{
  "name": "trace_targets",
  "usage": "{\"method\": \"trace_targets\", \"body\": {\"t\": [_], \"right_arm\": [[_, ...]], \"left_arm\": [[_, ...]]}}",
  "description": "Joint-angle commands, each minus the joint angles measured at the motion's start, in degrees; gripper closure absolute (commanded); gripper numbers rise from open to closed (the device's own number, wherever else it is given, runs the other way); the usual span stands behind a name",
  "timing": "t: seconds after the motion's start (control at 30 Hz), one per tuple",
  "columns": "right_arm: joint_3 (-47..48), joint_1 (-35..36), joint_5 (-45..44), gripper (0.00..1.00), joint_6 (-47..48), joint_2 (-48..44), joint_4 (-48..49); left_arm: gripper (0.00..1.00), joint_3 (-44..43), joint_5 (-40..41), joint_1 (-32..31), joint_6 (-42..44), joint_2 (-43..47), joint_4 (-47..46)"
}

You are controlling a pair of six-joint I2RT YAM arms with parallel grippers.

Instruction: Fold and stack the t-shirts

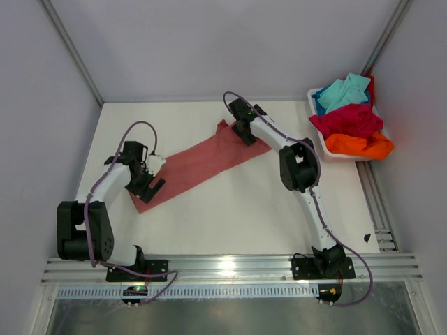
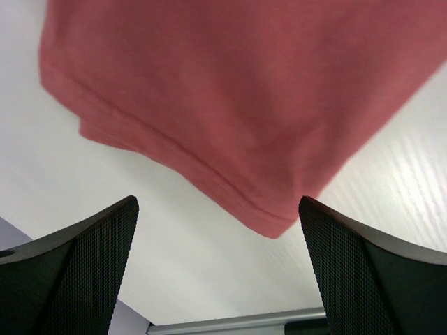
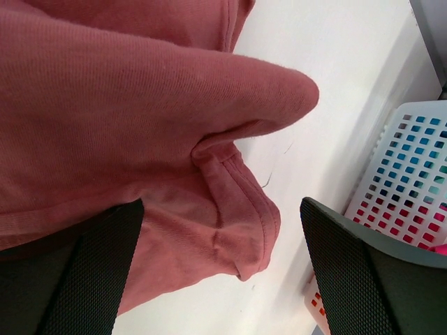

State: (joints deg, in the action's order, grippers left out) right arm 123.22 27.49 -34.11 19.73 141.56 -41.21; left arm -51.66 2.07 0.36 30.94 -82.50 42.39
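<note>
A salmon-pink t-shirt (image 1: 202,164) lies on the white table as a long narrow band, running from near left to far right. My left gripper (image 1: 151,183) hovers over its near-left end, open. In the left wrist view the shirt's hemmed corner (image 2: 269,222) sits just ahead of that gripper (image 2: 218,204), with nothing between the fingers. My right gripper (image 1: 244,134) is over the far-right end, open. There a folded, stitched edge of the shirt (image 3: 237,209) lies between the spread fingers of the right gripper (image 3: 222,206). Turquoise (image 1: 343,91), crimson (image 1: 347,120) and orange (image 1: 360,145) t-shirts are heaped in a tub.
The white plastic tub (image 1: 323,142) stands at the far right by the wall, and its perforated side (image 3: 412,181) shows close to the right gripper. Grey walls enclose the table on three sides. An aluminium rail (image 1: 230,267) runs along the near edge.
</note>
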Motion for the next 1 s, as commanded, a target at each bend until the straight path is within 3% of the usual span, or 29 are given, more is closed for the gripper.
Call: {"method": "trace_targets", "body": {"t": [0.0,0.17,0.47,0.8,0.97], "right_arm": [[4.21,0.02,1.23,0.02,-0.74,1.79,-1.32],[5.1,0.03,1.15,0.02,-1.36,2.14,-0.89],[5.19,0.03,1.06,0.02,-1.27,3.2,0.25],[1.42,0.03,2.11,0.02,-2.41,1.09,0.52],[0.53,0.02,2.56,0.02,-2.59,-0.05,0.43]], "left_arm": [[0.01,-0.28,-3.21,-4.92,2.11,1.2,5.15],[0.01,-2.74,-2.59,-7.48,-1.57,-1.08,4.02],[0.01,-2.39,6.55,-6.69,-6.41,0.14,-6.61],[0.01,-2.74,9.1,2.53,-10.81,-8.19,-17.69],[0.01,-7.31,5.23,6.75,-10.9,-14.17,-14.36]]}}
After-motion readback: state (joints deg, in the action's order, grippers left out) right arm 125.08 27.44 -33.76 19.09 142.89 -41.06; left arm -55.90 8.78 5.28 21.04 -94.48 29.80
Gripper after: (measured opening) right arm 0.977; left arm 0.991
